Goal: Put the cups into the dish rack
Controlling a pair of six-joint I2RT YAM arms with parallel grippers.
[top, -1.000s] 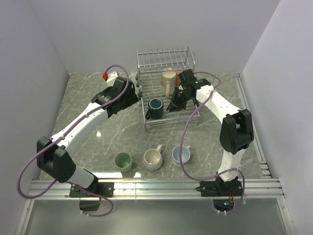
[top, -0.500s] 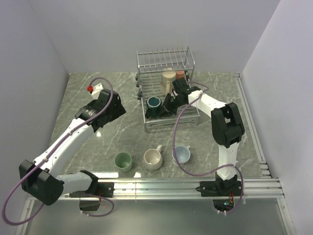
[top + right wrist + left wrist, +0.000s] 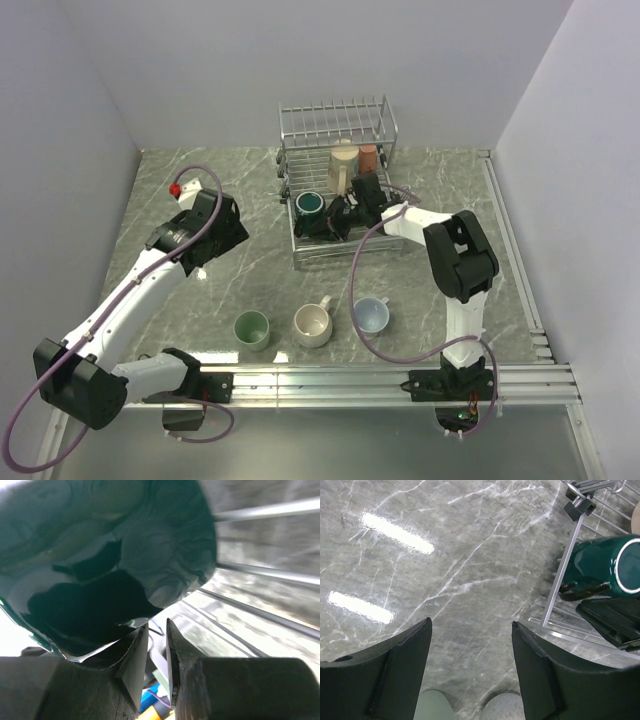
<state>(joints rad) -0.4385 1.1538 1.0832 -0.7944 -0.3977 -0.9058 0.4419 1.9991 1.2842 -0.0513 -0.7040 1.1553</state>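
1. The left gripper (image 3: 471, 630) hangs over the table with its two black fingers spread wide and nothing between them (mostly bare stone shows through the gap).
2. The right gripper (image 3: 156, 625) reaches into the rack with its fingers drawn close, leaving a narrow slit. The glossy dark teal ceramic mug (image 3: 100, 555) bears against one fingertip. Whether the fingers pinch any part of it cannot be told.
3. That teal mug (image 3: 310, 205) sits inside the silver wire dish rack (image 3: 336, 118), in its front left part, just inside the frame bar.
4. Farther back in the rack, the tall cream mug (image 3: 343, 165) and the small reddish-brown mug (image 3: 369, 156) stand side by side in front of the upright tines.
5. Nearer the arms' bases and well apart from the rack, three cups form a row: light green cup (image 3: 251, 327), beige mug (image 3: 313, 323), pale blue-white mug (image 3: 371, 315).
6. The grey-green marble-patterned tabletop (image 3: 250, 270) is white-veined and glossy, mirroring two bright light strips (image 3: 395, 532).
7. Plain pale walls (image 3: 300, 50) close in three sides, and an aluminium rail (image 3: 320, 378) runs along the near edge.
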